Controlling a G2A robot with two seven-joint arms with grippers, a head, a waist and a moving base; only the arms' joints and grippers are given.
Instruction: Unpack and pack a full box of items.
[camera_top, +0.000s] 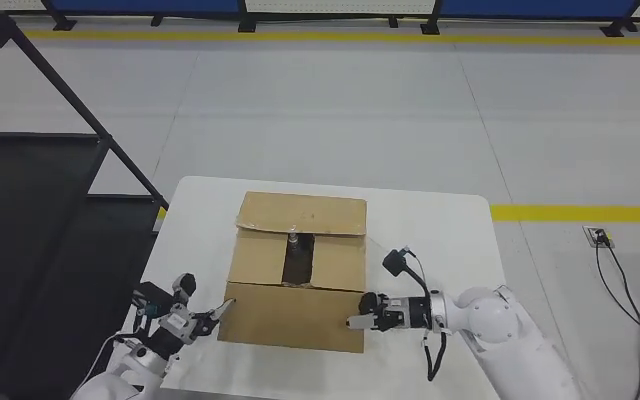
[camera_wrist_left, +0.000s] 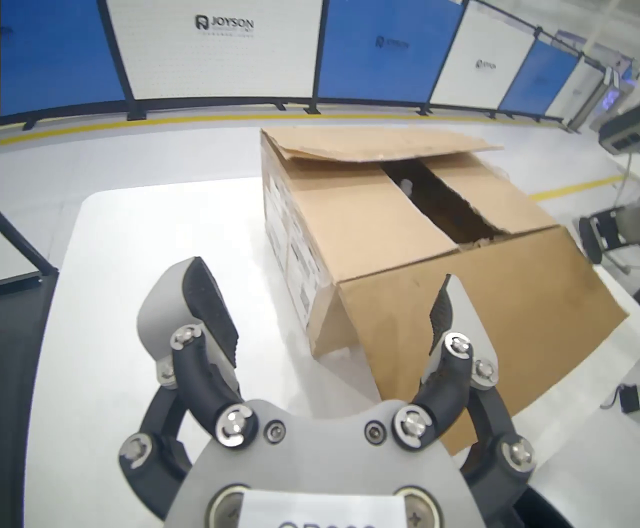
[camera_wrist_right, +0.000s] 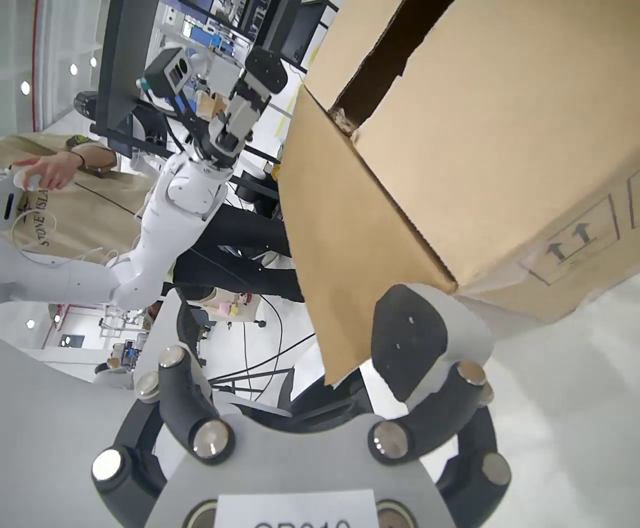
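Two up-arrows mark on box side; logo print on wall panels.

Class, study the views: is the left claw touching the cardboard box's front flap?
Cannot tell. In the left wrist view one finger of the left claw overlaps the flap, but neither contact nor gap shows plainly.
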